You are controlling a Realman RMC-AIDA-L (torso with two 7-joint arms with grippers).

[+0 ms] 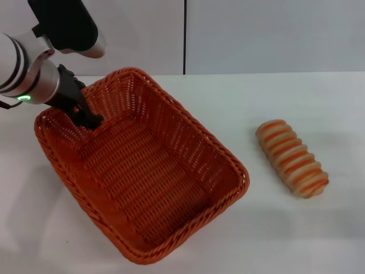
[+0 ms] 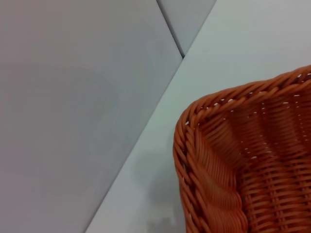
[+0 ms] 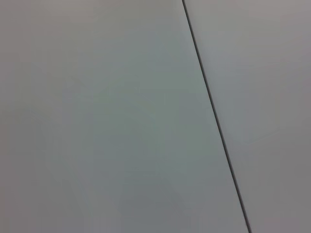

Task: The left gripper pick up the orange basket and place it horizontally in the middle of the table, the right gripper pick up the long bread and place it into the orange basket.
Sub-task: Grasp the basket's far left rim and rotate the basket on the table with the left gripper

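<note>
Left end effector [image 1: 91, 119] at upper left of the frame, open at rim of orange basket [image 1: 154, 177], long bread [image 1: 292, 158] at right on white surface [image 1: 296, 228], right end effector not visible.

**Your robot's left arm, as the head view shows it**

You see a white cylindrical arm segment [image 1: 8, 60] banded with dark rings, ending in a silver metallic collar [image 1: 43, 83]. A small green light [image 1: 24, 97] glows on the underside of that collar. Beyond it sits the black-fingered left gripper [image 1: 85, 117], matte black and angular, its body tapering to narrow tips. Above, you have a rounded black housing [image 1: 60, 23] with a glossy silver-grey end cap [image 1: 94, 48]. A thin dark cable [image 1: 5, 105] loops beneath the white segment.
</note>
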